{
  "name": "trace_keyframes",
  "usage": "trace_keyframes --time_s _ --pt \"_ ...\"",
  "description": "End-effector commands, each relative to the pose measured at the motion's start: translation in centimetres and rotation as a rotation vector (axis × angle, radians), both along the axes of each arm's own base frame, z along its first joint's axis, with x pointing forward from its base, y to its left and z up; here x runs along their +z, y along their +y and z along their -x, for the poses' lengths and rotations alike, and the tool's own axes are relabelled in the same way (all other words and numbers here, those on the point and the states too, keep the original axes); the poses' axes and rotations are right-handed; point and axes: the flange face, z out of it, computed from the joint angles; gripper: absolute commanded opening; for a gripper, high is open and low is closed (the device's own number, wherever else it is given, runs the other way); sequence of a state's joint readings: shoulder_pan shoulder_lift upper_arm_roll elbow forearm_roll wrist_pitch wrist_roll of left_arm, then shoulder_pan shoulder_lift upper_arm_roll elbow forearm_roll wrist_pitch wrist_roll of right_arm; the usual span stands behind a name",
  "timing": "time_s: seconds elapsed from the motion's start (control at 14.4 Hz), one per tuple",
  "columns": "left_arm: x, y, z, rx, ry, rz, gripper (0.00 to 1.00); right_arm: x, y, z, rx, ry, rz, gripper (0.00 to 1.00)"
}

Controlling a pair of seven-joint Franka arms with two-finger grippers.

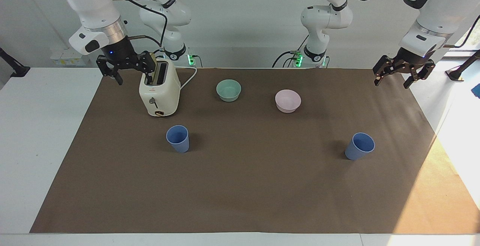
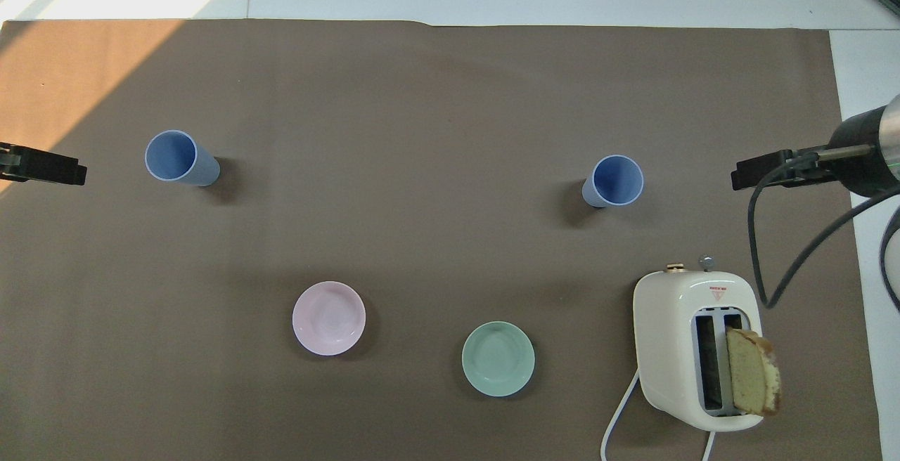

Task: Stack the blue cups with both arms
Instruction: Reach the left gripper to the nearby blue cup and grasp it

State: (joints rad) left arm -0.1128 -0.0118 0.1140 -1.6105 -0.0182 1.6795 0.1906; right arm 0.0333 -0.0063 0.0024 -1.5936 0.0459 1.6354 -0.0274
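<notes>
Robot lab — white arms point(image 1: 93, 9), bare walls, brown-papered table point(image 1: 243, 193)

Toaster point(image 1: 159, 92) crowds right claw point(image 1: 127, 68); cups unobstructed.
</notes>
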Motion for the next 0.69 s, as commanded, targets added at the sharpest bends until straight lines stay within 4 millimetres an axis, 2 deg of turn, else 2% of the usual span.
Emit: trace_keyframes --time_s 0.0,0.28,0.62 --pt "-1.7 0.4 -1.3 -0.008 -0.03 0.006 1.0 0.4 -0.1 0.2 -0.02 0.003 0.007 1.0" --pt "-4.6 0.6 -3.8 -0.001 -0.052 -0.002 1.0 0.4 -0.2 0.2 -0.021 0.001 0.007 1.0" --pt "-9.4 1.9 -5.4 0.004 -0.04 -0.011 1.0 0.4 -0.1 0.2 -0.02 0.003 0.005 1.0"
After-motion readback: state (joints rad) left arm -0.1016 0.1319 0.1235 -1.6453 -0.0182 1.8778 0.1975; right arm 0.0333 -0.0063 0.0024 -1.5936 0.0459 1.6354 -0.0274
